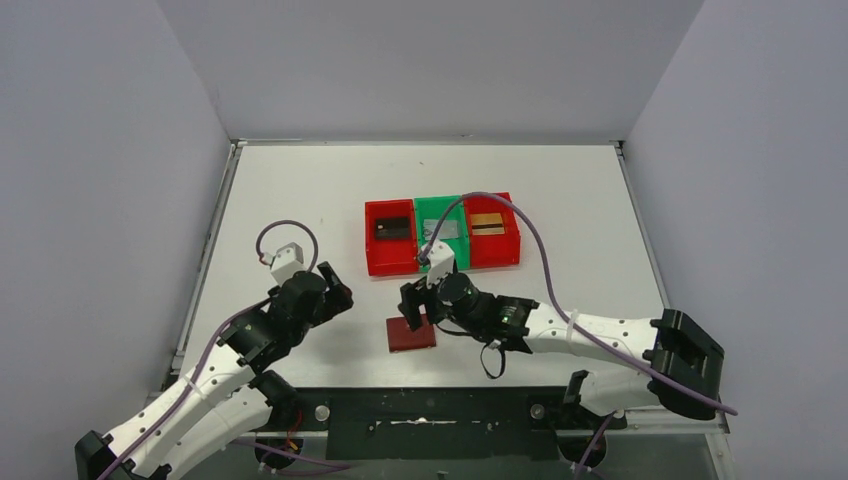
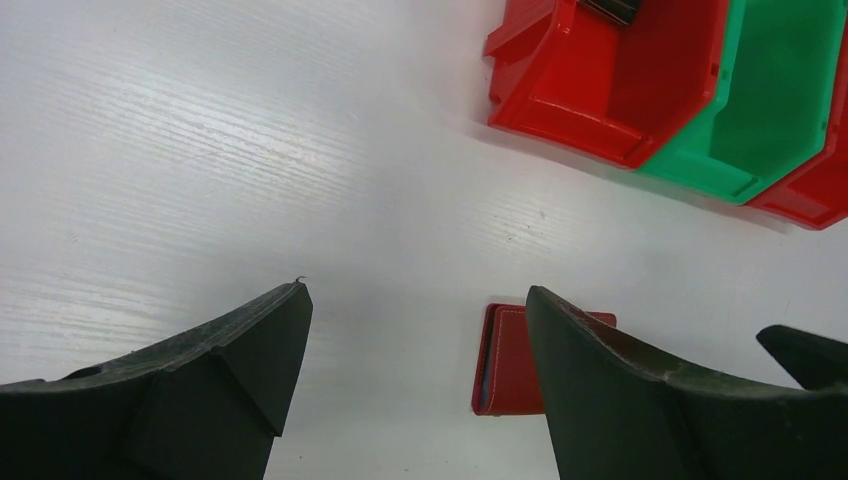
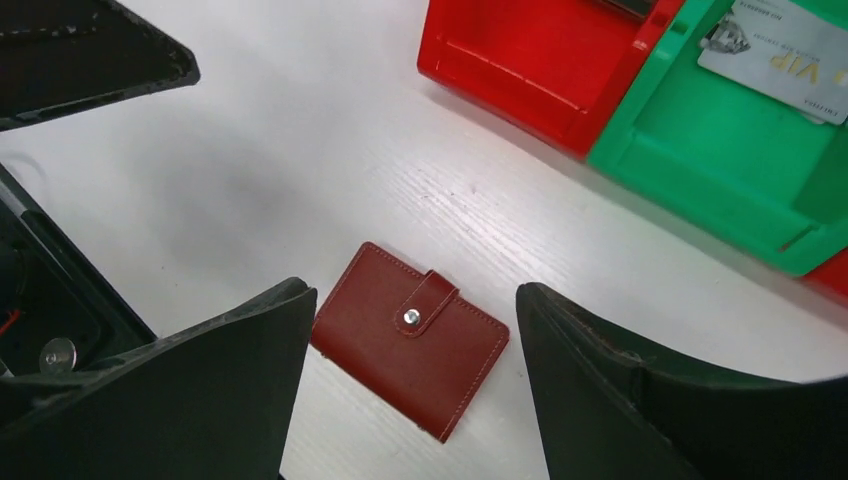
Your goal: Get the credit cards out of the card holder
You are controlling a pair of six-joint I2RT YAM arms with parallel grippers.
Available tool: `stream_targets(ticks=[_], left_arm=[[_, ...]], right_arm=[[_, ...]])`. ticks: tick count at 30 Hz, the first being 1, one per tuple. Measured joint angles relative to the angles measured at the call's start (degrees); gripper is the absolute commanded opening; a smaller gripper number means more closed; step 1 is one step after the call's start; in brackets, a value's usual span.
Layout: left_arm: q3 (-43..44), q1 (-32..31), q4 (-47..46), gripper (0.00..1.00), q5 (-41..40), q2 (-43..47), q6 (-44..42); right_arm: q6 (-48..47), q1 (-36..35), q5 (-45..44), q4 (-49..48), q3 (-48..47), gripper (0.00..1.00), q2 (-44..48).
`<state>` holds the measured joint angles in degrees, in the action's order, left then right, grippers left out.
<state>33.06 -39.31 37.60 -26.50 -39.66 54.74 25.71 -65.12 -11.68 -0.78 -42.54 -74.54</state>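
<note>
The card holder (image 1: 412,335) (image 3: 410,340) lies closed on the white table, its snap tab fastened. My right gripper (image 1: 413,305) (image 3: 415,292) hangs just above it, open, with nothing between its fingers. A little to the left of the holder, my left gripper (image 1: 335,290) (image 2: 417,292) is open and empty; its view shows the holder's edge (image 2: 505,360) beside the right finger. The credit cards lie in the bins: a dark one (image 1: 394,228), a silvery one (image 1: 443,229) (image 3: 790,50) and a gold one (image 1: 488,224).
Three joined bins stand behind the holder: a red bin (image 1: 390,255) (image 2: 600,90), a green bin (image 1: 436,205) (image 3: 720,150) and another red bin (image 1: 505,248). Grey walls close the table on three sides.
</note>
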Motion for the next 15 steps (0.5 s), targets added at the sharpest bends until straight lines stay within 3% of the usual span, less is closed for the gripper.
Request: stream_targets(ticks=[7,15], left_arm=[[0.0,0.0,0.3,0.79,0.4,2.0,1.6],[0.0,0.0,1.8,0.79,0.3,4.6,3.0]], right_arm=[[-10.9,12.1,14.6,-3.0,0.4,0.79,-3.0],[-21.0,11.1,29.4,-1.0,-3.4,0.82,-18.1]])
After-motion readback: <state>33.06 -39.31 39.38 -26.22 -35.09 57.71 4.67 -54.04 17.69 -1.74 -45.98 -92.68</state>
